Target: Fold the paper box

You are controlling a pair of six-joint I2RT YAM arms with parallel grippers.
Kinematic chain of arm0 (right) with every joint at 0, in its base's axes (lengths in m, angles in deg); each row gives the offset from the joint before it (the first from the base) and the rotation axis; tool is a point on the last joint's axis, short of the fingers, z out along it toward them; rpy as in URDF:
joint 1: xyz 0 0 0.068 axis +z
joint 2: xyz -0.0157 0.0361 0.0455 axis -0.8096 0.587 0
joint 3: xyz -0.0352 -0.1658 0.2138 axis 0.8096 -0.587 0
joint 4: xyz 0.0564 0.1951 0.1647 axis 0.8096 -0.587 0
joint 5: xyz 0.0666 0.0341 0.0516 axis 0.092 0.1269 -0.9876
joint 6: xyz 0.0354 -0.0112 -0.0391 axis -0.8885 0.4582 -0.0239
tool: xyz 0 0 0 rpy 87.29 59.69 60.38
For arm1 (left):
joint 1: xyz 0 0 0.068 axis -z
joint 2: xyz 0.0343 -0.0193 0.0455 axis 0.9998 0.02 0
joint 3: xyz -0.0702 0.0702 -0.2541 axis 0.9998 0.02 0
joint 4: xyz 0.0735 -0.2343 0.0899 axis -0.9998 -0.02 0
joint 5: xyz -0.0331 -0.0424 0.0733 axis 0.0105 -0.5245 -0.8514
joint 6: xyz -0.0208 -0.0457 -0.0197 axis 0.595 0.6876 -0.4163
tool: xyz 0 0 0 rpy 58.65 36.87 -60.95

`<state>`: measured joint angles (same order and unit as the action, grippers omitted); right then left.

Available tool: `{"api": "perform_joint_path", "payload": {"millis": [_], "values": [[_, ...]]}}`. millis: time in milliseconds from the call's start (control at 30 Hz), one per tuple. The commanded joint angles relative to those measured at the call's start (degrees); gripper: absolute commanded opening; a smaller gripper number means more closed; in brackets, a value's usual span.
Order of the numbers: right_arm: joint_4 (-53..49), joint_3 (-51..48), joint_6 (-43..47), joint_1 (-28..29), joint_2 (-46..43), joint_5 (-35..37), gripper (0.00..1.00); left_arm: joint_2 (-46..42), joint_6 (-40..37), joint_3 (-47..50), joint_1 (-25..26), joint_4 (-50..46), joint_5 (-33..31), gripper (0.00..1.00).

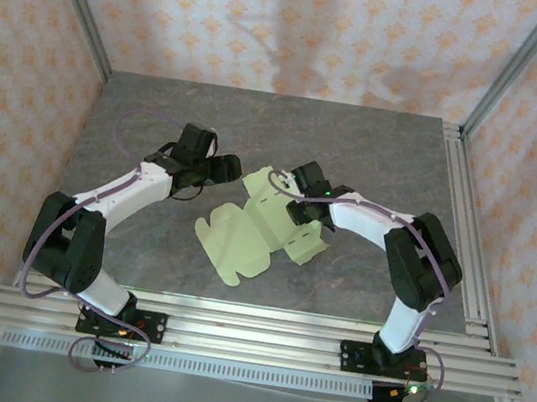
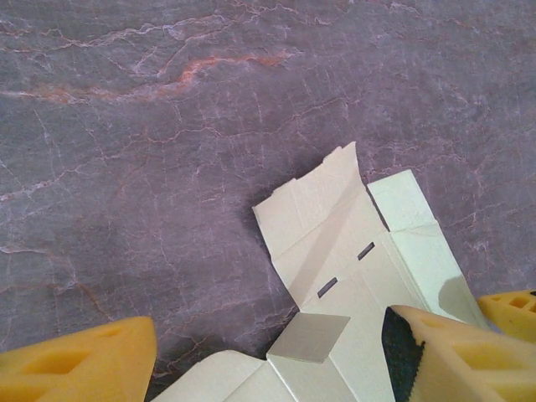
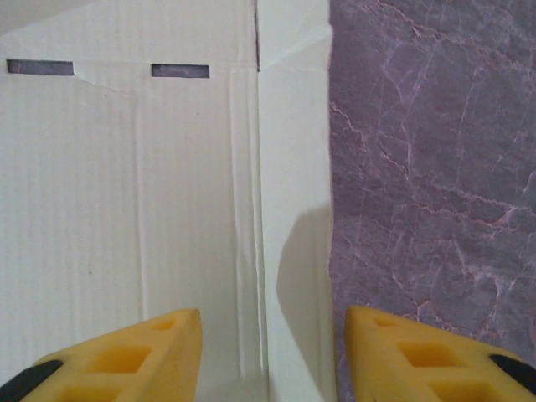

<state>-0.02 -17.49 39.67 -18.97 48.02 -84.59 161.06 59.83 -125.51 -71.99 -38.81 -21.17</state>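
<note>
The paper box lies flat at the centre of the table, long axis lower left to upper right, with the released right gripper straddling its upper-end edge and the released left gripper just left.

Arms bend inward, left end effector and right end effector both parted.

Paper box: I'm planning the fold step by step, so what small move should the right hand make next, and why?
Probably lower the right hand and close on the narrow side flap. The hand is open and straddles that flap's edge, and the paper box lies mostly flat on the table.
</note>
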Motion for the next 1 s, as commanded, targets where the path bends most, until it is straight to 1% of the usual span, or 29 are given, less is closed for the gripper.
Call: {"api": "perform_joint_path", "payload": {"millis": [0, 67, 133, 233, 333, 467, 533, 600, 667, 733, 833, 967], "values": [[-2.3, 0.7, -4.4, -2.4, -3.6, -6.3, 0.56, 0.5, 0.2, -1.4, 0.2, 0.0, 0.8, 0.73], [-2.6, 0.5, -5.4, -3.9, -3.9, -8.5, 0.59, 0.5, 0.1, -1.4, 0.3, 0.0, 1.1, 0.73], [-2.9, 0.5, -6.2, -5.2, -3.7, -9.7, 0.60, 0.4, 0.1, -1.3, 0.3, 0.0, 1.3, 0.74], [-4.4, 1.2, -6.8, -6.3, -2.3, -11.0, 0.61, 0.3, 0.2, -1.2, 0.7, 0.1, 1.5, 0.74], [-6.8, 2.8, -6.6, -6.4, -0.1, -11.8, 0.58, 0.3, 0.4, -1.0, 0.9, 0.2, 1.9, 0.75], [-8.7, 4.7, -6.4, -6.4, 2.4, -11.7, 0.51, 0.4, 0.4, -0.7, 1.1, 0.3, 1.9, 0.75], [-8.3, 4.6, -5.8, -6.3, 2.4, -11.4, 0.43, 0.4, 0.4, -0.7, 1.1, 0.3, 2.0, 0.75], [-8.0, 4.2, -5.1, -6.3, 1.9, -10.6, 0.32, 0.6, 0.4, -0.7, 1.1, 0.3, 2.1, 0.75], [-7.6, 3.7, -4.1, -6.1, 1.4, -9.7, 0.25, 0.7, 0.3, -0.8, 1.1, 0.3, 2.2, 0.76], [-7.2, 3.3, -3.4, -6.0, 0.9, -9.2, 0.24, 0.8, 0.3, -0.9, 1.2, 0.3, 2.2, 0.76], [-6.5, 2.9, -2.8, -5.8, 0.8, -9.8, 0.26, 1.1, 0.3, -1.0, 1.3, 0.4, 2.3, 0.76], [-8.1, 4.8, -3.5, -5.7, 2.6, -10.1, 0.27, 1.5, 0.4, -1.2, 1.6, 0.6, 2.2, 0.76]]}}
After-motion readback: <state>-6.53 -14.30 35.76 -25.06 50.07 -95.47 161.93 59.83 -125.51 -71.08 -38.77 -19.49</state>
